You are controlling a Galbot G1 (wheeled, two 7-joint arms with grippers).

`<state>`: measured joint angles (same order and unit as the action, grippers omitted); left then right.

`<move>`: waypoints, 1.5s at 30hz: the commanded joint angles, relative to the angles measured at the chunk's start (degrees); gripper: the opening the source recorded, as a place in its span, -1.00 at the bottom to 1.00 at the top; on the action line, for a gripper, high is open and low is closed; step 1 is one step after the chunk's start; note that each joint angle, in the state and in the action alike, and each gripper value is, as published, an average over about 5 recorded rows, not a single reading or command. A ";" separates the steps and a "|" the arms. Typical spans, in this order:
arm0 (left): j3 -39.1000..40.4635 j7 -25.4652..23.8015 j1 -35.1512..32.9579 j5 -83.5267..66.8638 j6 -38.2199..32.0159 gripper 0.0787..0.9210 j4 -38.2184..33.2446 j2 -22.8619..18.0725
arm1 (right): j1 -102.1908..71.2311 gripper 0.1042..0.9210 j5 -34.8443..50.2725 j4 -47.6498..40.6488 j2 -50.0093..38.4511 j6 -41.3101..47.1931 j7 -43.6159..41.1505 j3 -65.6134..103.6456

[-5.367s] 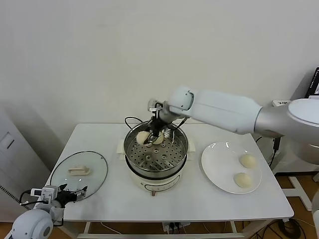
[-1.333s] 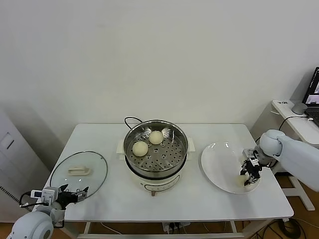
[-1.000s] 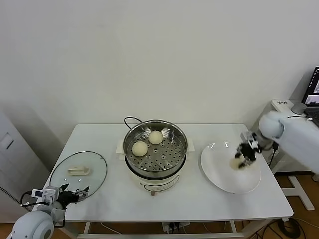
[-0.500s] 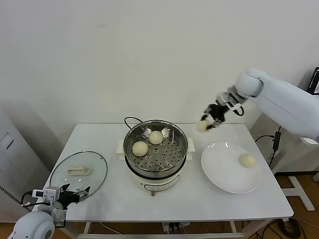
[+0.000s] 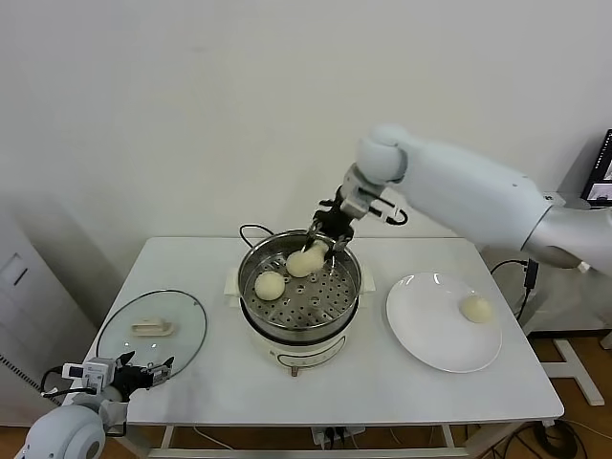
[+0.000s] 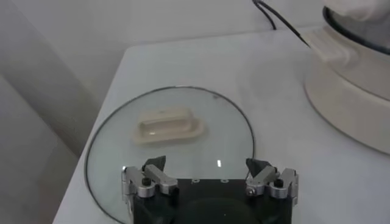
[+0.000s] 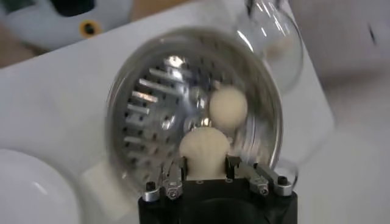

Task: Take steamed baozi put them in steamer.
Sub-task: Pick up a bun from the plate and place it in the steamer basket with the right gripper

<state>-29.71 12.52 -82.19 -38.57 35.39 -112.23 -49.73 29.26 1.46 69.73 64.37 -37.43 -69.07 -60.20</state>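
Right hand (image 5: 322,243) grips a baozi (image 7: 204,152) above the steamer (image 5: 298,330).

Four baozi, one steamer, one plate, one lid.

One steamer (image 5: 298,298), one white plate (image 5: 430,330) and one glass lid (image 5: 182,335) are sitting out; of the steamed baozi, two are lying inside (image 5: 270,284), one (image 5: 475,308) is resting on the plate, one (image 5: 314,254) is hanging over the steamer.

Open left tool (image 6: 210,182) over glass lid (image 6: 170,152)

white table (image 5: 402,382) — steamer (image 5: 298,330), plate (image 5: 430,335), glass lid (image 5: 182,330)
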 commanded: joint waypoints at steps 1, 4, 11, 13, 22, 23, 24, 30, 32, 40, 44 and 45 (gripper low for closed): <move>0.00 -0.08 -0.08 0.03 -0.09 0.77 0.27 0.03 | -3.34 -0.24 -10.47 8.02 2.90 -11.41 0.03 -0.02; 0.01 -0.08 0.01 0.03 -0.08 0.77 0.32 0.01 | -5.55 -0.23 -13.76 9.23 2.51 -12.24 0.03 0.58; -0.06 -0.09 -0.05 0.03 -0.12 0.77 0.36 0.05 | -9.12 -0.23 -19.12 9.32 2.79 -12.57 -0.28 2.37; -0.08 -0.10 -0.07 0.03 -0.15 0.77 0.41 0.06 | -9.84 -0.24 -20.00 9.21 2.89 -12.57 -0.38 2.72; -0.07 -0.12 -0.09 0.03 -0.20 0.77 0.51 0.02 | -11.82 -0.23 -21.36 9.16 2.80 -12.57 -0.39 3.30; -0.05 -0.12 -0.09 0.03 -0.20 0.77 0.52 0.01 | -11.87 -0.23 -21.42 9.19 2.80 -12.57 -0.39 3.33; -0.03 -0.11 -0.08 0.03 -0.20 0.77 0.52 0.01 | -11.89 -0.23 -21.48 9.21 2.79 -12.57 -0.36 3.37; 0.04 -0.11 0.01 0.07 -0.18 0.77 0.49 -0.02 | -11.74 0.06 -22.70 9.46 2.68 -12.57 0.46 3.99; 0.06 -0.10 -0.02 0.13 -0.21 0.77 0.49 -0.04 | -11.67 0.18 -23.42 9.26 2.47 -12.57 0.89 4.57; 0.11 -0.11 -0.08 0.24 -0.21 0.77 0.45 -0.07 | -9.32 0.69 -26.99 2.02 2.29 -12.57 1.77 12.41; 0.05 -0.08 -0.01 0.22 -0.07 0.77 -0.17 -0.13 | -5.58 0.75 -26.16 -4.87 1.02 -11.16 0.73 15.71; -0.03 -0.08 0.03 0.19 -0.05 0.77 -0.27 -0.11 | -4.39 0.76 -25.02 -6.34 0.15 -9.80 0.21 15.69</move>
<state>-29.60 12.42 -82.22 -38.34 35.21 -111.98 -49.86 20.14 -23.28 73.78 66.38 -47.20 -68.04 -50.86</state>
